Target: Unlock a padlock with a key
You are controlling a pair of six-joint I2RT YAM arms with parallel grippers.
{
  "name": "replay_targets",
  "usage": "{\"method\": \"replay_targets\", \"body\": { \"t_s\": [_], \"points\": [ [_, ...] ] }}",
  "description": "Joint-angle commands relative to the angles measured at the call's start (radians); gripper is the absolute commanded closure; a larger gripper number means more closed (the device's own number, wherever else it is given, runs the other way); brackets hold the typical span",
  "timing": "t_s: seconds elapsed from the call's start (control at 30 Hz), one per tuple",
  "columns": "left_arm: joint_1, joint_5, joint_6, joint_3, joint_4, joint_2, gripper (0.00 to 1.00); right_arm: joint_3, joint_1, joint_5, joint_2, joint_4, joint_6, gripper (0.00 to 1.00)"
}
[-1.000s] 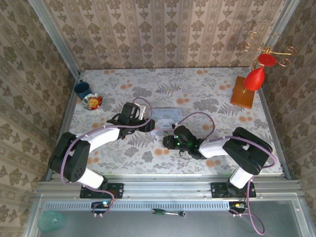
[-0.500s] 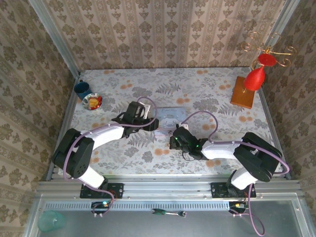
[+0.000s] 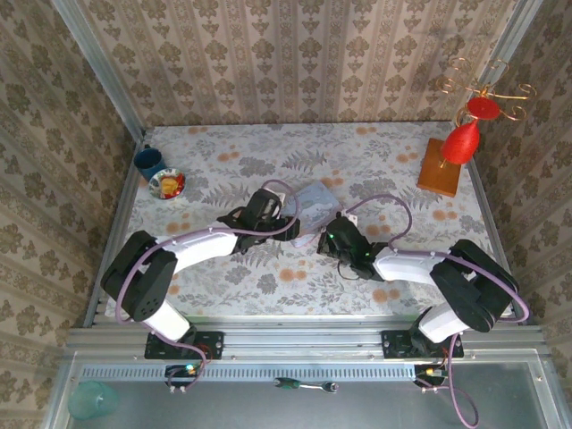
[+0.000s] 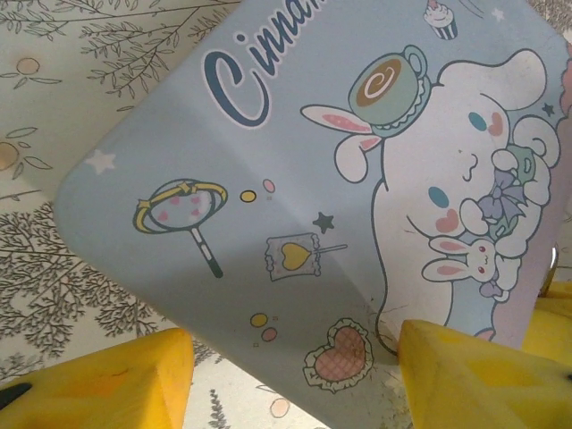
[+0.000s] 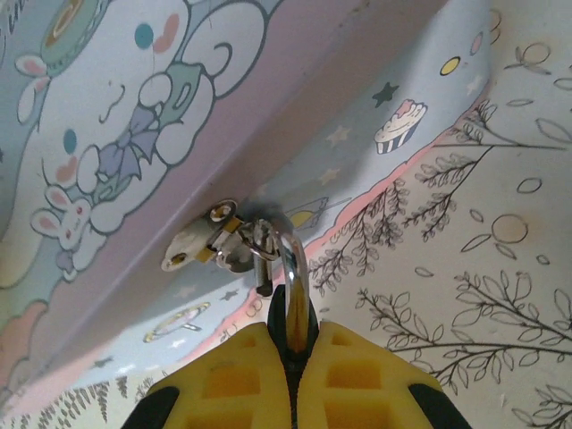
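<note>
one padlock (image 5: 295, 277) is hanging on one pastel tin's (image 4: 295, 179) latch. right fingers (image 5: 241, 384) are gripping the key's ring; left fingers (image 4: 107, 384) are standing open beside the tin. one blue cup (image 3: 148, 162) is sitting well apart.

The floral desk (image 3: 375, 156) is carrying a blue cup (image 3: 148, 163) with a small dish (image 3: 167, 184) just beside it at the far left, a pastel tin (image 3: 315, 198) near the middle, and a wooden block (image 3: 438, 170) at the far right, bearing red ornaments (image 3: 461, 143).
</note>
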Motion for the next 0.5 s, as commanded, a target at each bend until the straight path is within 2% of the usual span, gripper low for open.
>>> {"method": "replay_targets", "body": {
  "t_s": [0.0, 0.17, 0.37, 0.47],
  "points": [
    [-0.026, -0.025, -0.083, -0.051, -0.055, 0.028, 0.38, -0.025, -0.027, 0.007, -0.023, 0.081, 0.069, 1.0],
    [-0.039, -0.026, -0.119, -0.058, -0.034, 0.029, 0.38, -0.03, -0.092, -0.061, 0.013, 0.12, 0.105, 1.0],
    [-0.04, -0.018, -0.134, -0.056, -0.026, 0.048, 0.38, 0.007, -0.125, -0.054, 0.028, 0.041, 0.115, 1.0],
    [-0.04, -0.013, -0.143, -0.056, -0.012, 0.06, 0.38, 0.059, -0.136, -0.065, 0.052, -0.06, 0.101, 1.0]
  ]
}}
